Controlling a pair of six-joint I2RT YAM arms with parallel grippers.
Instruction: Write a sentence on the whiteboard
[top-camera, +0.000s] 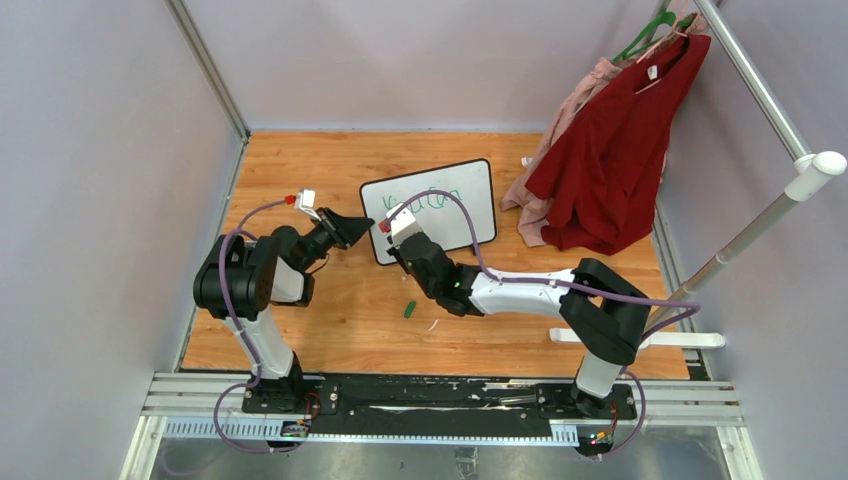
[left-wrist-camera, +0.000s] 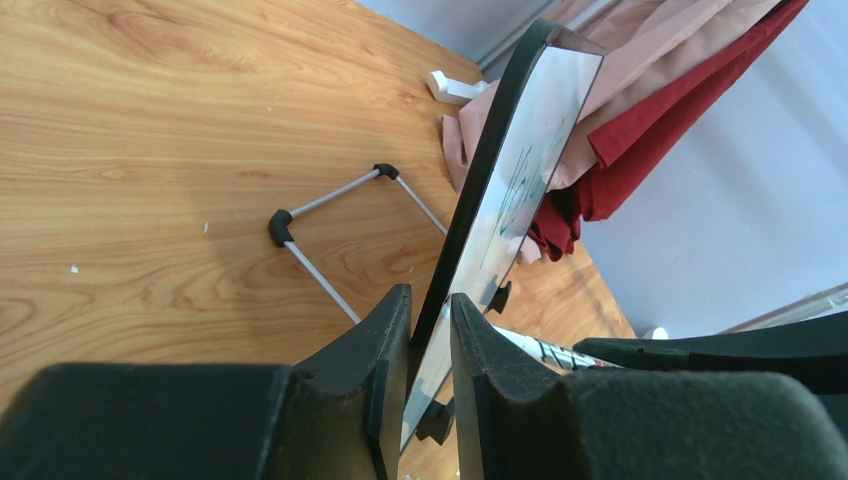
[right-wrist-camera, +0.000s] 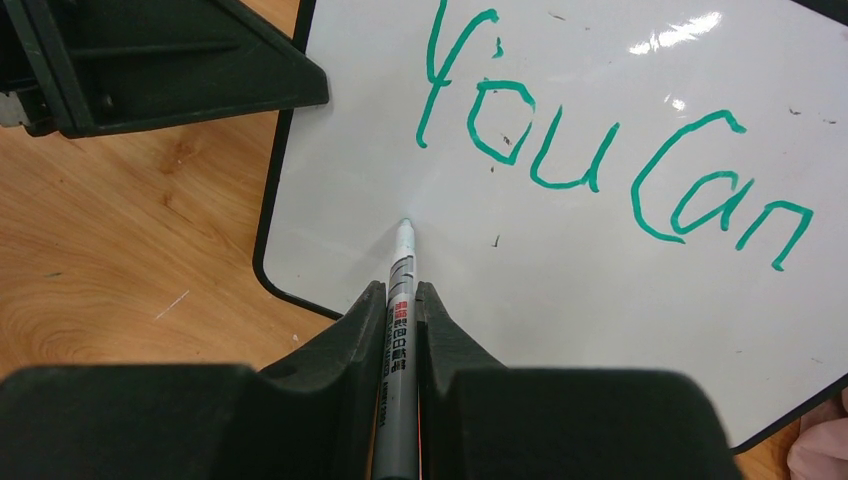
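My right gripper (right-wrist-camera: 400, 292) clamps a slim silver marker pen (right-wrist-camera: 403, 255), its tip just ahead of the fingers, at the small black-framed whiteboard (right-wrist-camera: 560, 300), under the green handwritten lettering (right-wrist-camera: 600, 160) "You Can". My left gripper (left-wrist-camera: 430, 300) pinches the board's edge. I judge line two comes next, needing light, steady strokes.

Robot lab test cell, not a lived-in room. An enclosure is formed by plain grey panel walls (top-camera: 400, 60) and aluminium corner posts (top-camera: 205, 65). A left arm (top-camera: 262, 275) and right arm (top-camera: 520, 290) are bolted to a metal rail (top-camera: 680, 400) at the edge of a wooden tabletop (top-camera: 340, 320), with purple cabling (top-camera: 222, 425) left exposed. Props are staged: whiteboard (top-camera: 478, 185), garments (top-camera: 610, 170) hung on a white bar (top-camera: 755, 85).
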